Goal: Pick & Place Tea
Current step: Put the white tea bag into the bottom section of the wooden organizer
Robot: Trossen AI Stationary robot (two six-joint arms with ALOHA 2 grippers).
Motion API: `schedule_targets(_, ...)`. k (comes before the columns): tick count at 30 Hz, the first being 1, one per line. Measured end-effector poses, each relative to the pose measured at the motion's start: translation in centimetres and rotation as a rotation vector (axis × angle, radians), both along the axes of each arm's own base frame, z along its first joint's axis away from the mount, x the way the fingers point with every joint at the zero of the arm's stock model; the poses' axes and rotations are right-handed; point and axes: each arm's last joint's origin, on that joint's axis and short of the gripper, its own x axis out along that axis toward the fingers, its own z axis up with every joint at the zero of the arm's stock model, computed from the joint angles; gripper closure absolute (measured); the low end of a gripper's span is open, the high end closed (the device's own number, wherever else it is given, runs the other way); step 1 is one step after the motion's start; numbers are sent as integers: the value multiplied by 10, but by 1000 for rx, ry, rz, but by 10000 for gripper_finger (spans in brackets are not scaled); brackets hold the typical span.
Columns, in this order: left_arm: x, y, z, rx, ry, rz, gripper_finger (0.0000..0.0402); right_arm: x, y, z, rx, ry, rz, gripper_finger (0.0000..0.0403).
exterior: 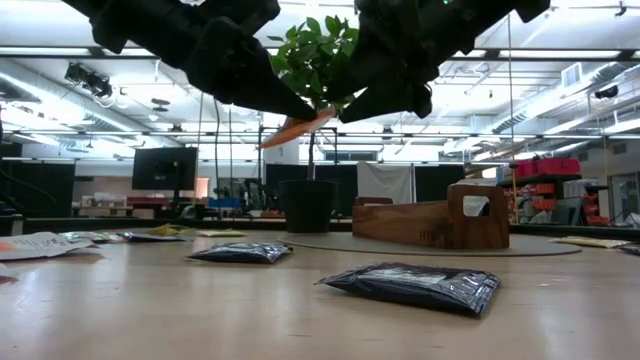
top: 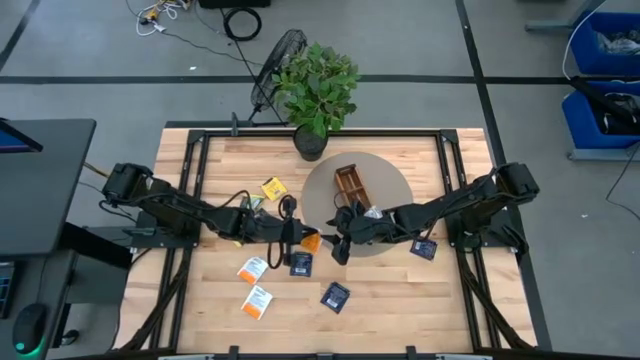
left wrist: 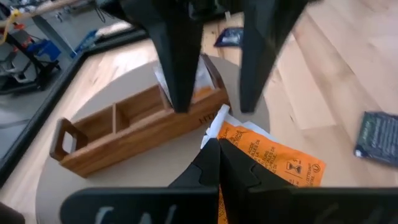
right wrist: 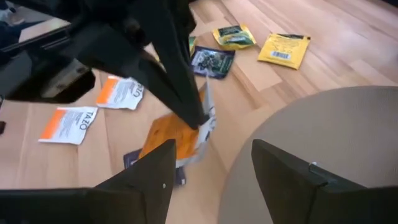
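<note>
An orange-and-white tea sachet (left wrist: 270,158) is in my left gripper (left wrist: 217,152), which is shut on it above the edge of the round grey mat (top: 395,170). My right gripper (right wrist: 214,155) faces it from the table's right, open, with its fingers standing just short of the sachet (right wrist: 171,137) and touching nothing. The long wooden tray (top: 352,185) stands on the mat behind them. More sachets lie flat on the table: yellow (top: 273,188), green-and-black (top: 255,203), orange-and-white (top: 252,268), navy (top: 335,296). My left gripper pinches the orange-and-white sachet between its two fingers at the white edge near one corner (right wrist: 208,121). The fingers come slanting down from the table's left. The sachet is lifted clear of the table (exterior: 298,127) and hangs tilted below and beyond the fingertips.
A potted plant (top: 318,90) stands at the table's far edge, just behind the mat. A navy sachet (top: 424,249) lies under the right arm, another (top: 301,263) just near of the left gripper. The near middle of the table holds only scattered flat sachets.
</note>
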Motion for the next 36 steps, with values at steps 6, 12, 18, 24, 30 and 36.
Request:
schedule_targets(6,1,-3,3,18,-25,-20,400,1,-3,0,11,5,1,188)
schedule_targets(12,1,-3,3,20,-29,-23,400,1,-4,0,22,2,11,243)
schedule_targets(18,1,-3,3,18,-31,-20,399,2,-5,0,24,7,34,356)
schedule_targets(24,1,-4,4,-7,-39,-59,385,0,-1,-1,6,18,50,396)
schedule_targets(30,1,-11,9,-72,-93,-76,370,-7,12,-4,-79,52,11,401)
schedule_targets(36,-5,-22,8,-96,-175,-115,370,-22,31,-5,-128,89,-39,401)
